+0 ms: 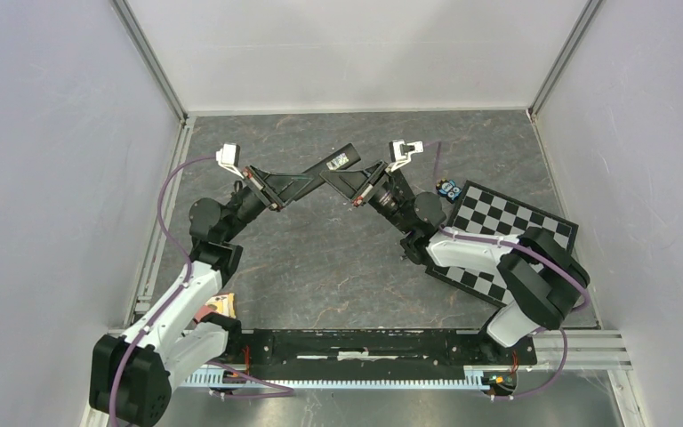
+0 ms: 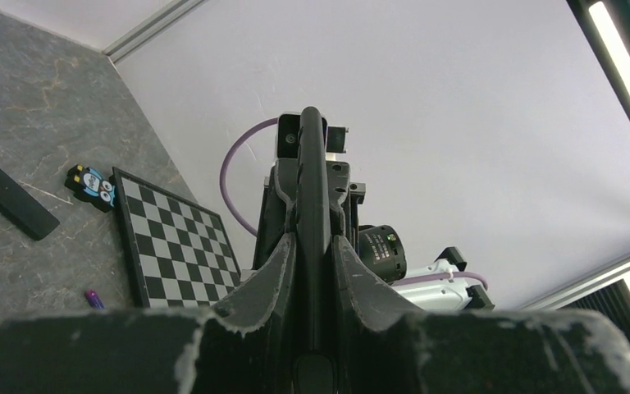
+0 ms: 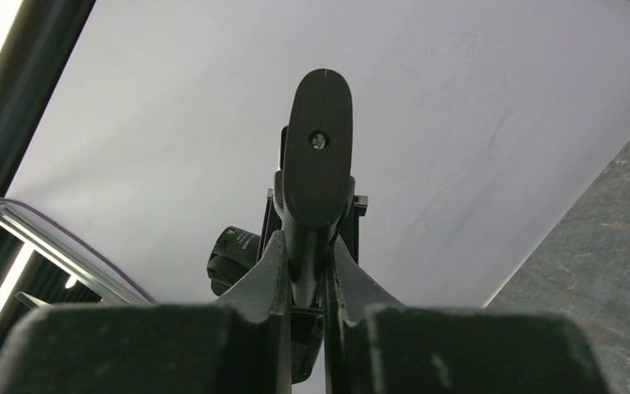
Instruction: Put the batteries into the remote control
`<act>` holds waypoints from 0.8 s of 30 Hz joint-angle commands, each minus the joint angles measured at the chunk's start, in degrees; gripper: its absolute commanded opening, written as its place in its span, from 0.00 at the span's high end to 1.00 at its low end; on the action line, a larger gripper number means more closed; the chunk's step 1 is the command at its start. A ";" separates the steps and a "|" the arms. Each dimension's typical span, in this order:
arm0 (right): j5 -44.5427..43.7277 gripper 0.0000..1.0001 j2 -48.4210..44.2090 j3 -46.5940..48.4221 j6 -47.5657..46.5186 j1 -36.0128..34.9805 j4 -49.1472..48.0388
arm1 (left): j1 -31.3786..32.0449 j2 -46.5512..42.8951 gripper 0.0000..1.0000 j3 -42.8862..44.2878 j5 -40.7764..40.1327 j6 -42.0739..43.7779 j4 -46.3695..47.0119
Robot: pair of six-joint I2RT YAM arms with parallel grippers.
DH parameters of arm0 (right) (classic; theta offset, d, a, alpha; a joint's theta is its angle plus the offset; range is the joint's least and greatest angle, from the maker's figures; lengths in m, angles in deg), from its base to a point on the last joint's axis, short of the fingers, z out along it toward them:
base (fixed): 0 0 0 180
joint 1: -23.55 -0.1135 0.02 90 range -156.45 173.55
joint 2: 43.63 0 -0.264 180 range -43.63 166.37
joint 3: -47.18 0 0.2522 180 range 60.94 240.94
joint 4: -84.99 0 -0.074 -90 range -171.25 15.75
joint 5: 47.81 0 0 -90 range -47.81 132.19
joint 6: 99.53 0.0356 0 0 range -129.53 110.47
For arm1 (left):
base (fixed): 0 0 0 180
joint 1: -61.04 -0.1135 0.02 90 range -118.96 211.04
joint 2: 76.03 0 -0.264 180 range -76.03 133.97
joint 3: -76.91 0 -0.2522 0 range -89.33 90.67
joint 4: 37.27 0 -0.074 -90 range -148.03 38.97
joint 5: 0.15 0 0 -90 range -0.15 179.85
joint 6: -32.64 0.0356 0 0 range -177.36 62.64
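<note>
Both arms raised over the middle of the table (image 1: 320,267), gripper tips meeting head-on.

Left gripper (image 2: 313,246): fingers pressed together on a slim black remote control (image 2: 312,164), seen edge-on here. It runs up and away from the fingers toward the other arm's wrist.

Right gripper (image 3: 305,250): fingers tight on the same black piece. From this side it shows a rounded end with 1 small screw.

On the table, left wrist view:
- 1 small purplish battery (image 2: 94,300), lying alone, just beside the near edge of the checkerboard (image 2: 176,246), apart from both grippers.
- A second black remote (image 2: 12,197), flat on the stone-look surface, 2 small dots on its face.
- A little blue-and-black figure (image 2: 90,182), touching or nearly touching the checkerboard's corner, between that board and the second remote.

Top view: checkerboard partly under the right arm.
</note>
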 commanded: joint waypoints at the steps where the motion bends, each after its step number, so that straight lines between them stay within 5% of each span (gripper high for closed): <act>1: -0.01 1.00 -0.17 1.82 -1.44 0.27 -3.33 | 0.08 -0.57 0.87 -0.09 0.41 -1.14 3.61; 4: 1.63 1.00 -0.36 1.40 -1.90 1.27 -3.22 | -0.01 -1.13 0.62 -0.23 2.92 2.41 0.41; 8: 8.39 1.00 -2.91 0.15 -3.18 3.54 2.29 | -0.53 -1.96 0.01 3.00 7.30 12.92 -12.94; 11: 21.10 1.00 -4.79 7.05 -15.03 4.43 24.24 | -0.63 -1.35 0.00 7.27 9.99 21.38 -23.29; 18: 31.61 1.00 -8.64 10.59 -43.03 4.53 55.28 | -0.63 2.87 0.03 11.06 19.64 23.69 -23.35; 24: 39.02 1.00 -7.38 11.03 -47.72 4.43 57.88 | 1.22 8.23 0.39 13.18 25.70 24.25 -23.47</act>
